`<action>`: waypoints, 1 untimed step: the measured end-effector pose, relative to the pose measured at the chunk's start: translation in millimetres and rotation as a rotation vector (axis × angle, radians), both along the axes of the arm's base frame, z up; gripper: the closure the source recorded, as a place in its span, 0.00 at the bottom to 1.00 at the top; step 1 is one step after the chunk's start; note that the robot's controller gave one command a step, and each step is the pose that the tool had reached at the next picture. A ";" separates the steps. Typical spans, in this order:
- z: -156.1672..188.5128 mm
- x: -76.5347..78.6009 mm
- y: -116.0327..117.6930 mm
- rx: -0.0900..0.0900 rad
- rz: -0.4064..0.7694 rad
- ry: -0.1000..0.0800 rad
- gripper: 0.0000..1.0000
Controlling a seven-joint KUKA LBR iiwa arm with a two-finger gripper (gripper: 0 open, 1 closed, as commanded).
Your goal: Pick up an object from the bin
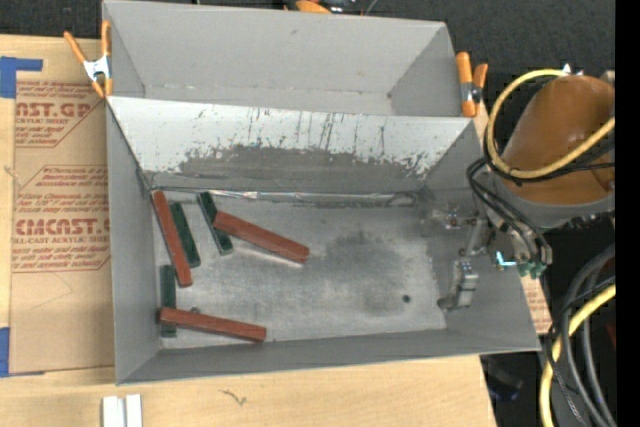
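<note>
The arm (505, 245) came in over the right wall of the grey bin (280, 55), its wrist capped by an orange cover (555, 130). The jaws hung low at the bin's right side, near the front right corner, over bare, scuffed floor. Whether they were spread or pressed together could not be told.

The things to pick lay well apart from the jaws, all in the left part of the bin. A long red-brown stick (170, 237) ran along the foot of the left wall, with a dark green stick (185, 235) just beside it on its right. A second green stick (213, 223) lay a little further right, its near end touching or just beside a slanted red-brown stick (260, 237) that pointed toward the bin's middle. This slanted stick was the nearest to the jaws. Closer to the front wall, a third green stick (167, 295) stood lengthwise by the left wall. Its near end met a front red-brown stick (212, 325) that lay almost parallel to the front wall.

A small dark speck (405, 297) sat on the floor between the sticks and the jaws, nearer the jaws.
</note>
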State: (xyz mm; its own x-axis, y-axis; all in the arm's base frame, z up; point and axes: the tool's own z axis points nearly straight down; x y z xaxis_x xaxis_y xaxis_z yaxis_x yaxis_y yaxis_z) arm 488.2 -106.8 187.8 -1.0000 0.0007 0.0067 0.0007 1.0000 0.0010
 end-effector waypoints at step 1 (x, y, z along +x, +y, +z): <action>-38.6 53.0 47.8 0.002 0.054 -0.009 0.00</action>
State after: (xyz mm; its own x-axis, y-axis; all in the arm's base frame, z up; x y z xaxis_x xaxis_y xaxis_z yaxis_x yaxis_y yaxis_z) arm 541.2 -58.9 149.2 -0.9985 -0.0538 -0.0021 -0.0538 0.9985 0.0027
